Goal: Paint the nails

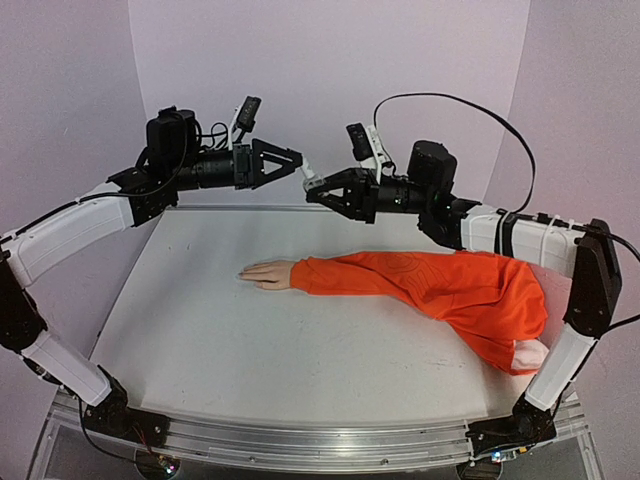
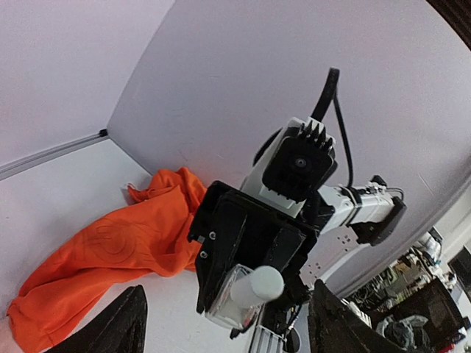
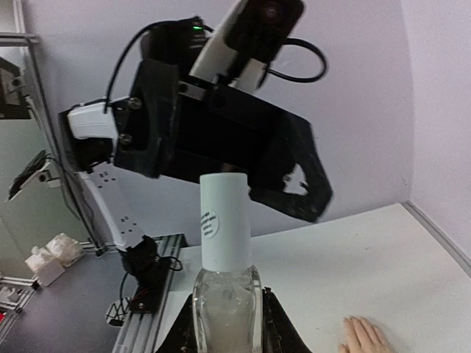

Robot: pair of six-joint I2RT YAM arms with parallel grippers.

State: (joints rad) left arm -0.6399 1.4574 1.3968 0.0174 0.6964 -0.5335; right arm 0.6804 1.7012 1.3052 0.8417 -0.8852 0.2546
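Observation:
The pale mannequin hand lies flat on the white table, sticking out of the orange sleeve; its nails are too small to make out. Its fingertips also show in the right wrist view. My right gripper is raised above the table's back part, shut on a small clear bottle with a tall white cap. My left gripper is open and faces it, with the cap just ahead of and between its fingers, not touched.
The orange sleeve bunches into a heap at the right, near the right arm's elbow. Lilac walls close the back and both sides. An aluminium rail runs along the near edge by the arm bases.

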